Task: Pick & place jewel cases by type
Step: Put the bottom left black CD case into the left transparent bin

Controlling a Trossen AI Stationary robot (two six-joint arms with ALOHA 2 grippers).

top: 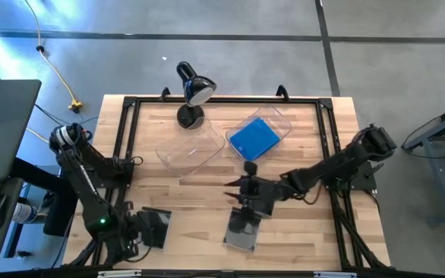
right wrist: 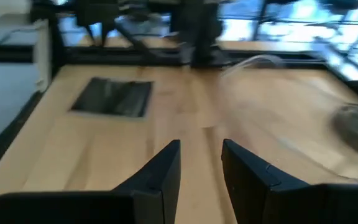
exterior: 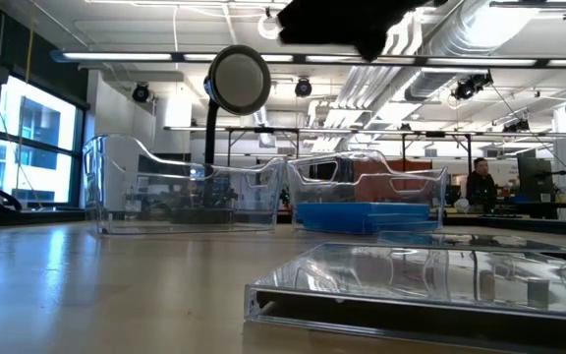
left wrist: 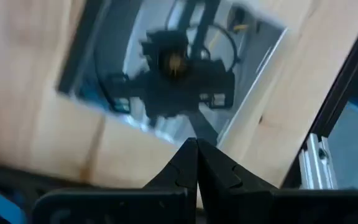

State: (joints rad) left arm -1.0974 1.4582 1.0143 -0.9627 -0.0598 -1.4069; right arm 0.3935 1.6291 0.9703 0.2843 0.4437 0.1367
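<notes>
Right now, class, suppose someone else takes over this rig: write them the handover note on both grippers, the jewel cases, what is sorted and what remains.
Left gripper: jaws shut, empty, moving by the first dark case at the table's left corner.
Right gripper: jaws open, empty, mid-table, close to the second dark case.
Done: blue cases lie in the right bin.
Left: three dark cases lie on the table; the left bin holds nothing, so they probably go there.
</notes>
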